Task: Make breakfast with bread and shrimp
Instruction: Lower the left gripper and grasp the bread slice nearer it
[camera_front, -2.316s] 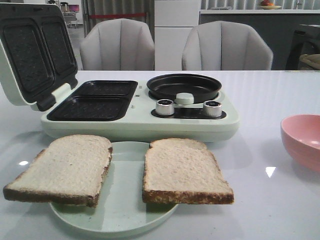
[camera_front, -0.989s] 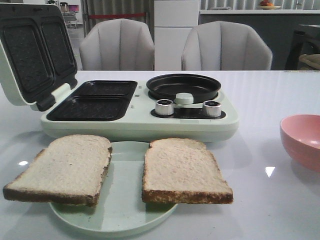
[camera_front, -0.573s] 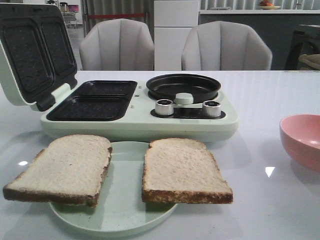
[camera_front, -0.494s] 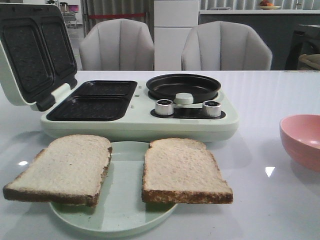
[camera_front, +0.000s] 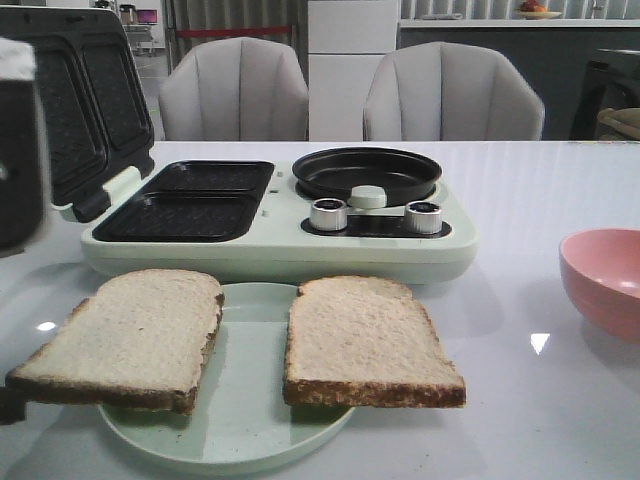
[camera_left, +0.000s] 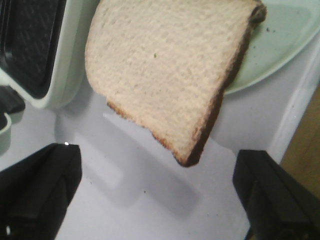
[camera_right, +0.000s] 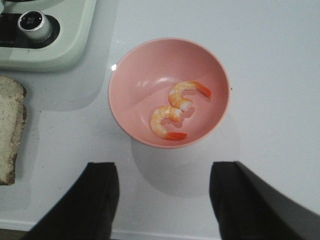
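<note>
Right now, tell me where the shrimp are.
Two shrimp lie touching inside the pink bowl, seen in the right wrist view. In the front view that bowl sits at the table's right edge, right of the breakfast maker.

A pale green sandwich maker (camera_front: 280, 235) stands open on the white counter (camera_front: 520, 190), near a green plate (camera_front: 240, 430) and a pink bowl (camera_front: 605, 280).
</note>
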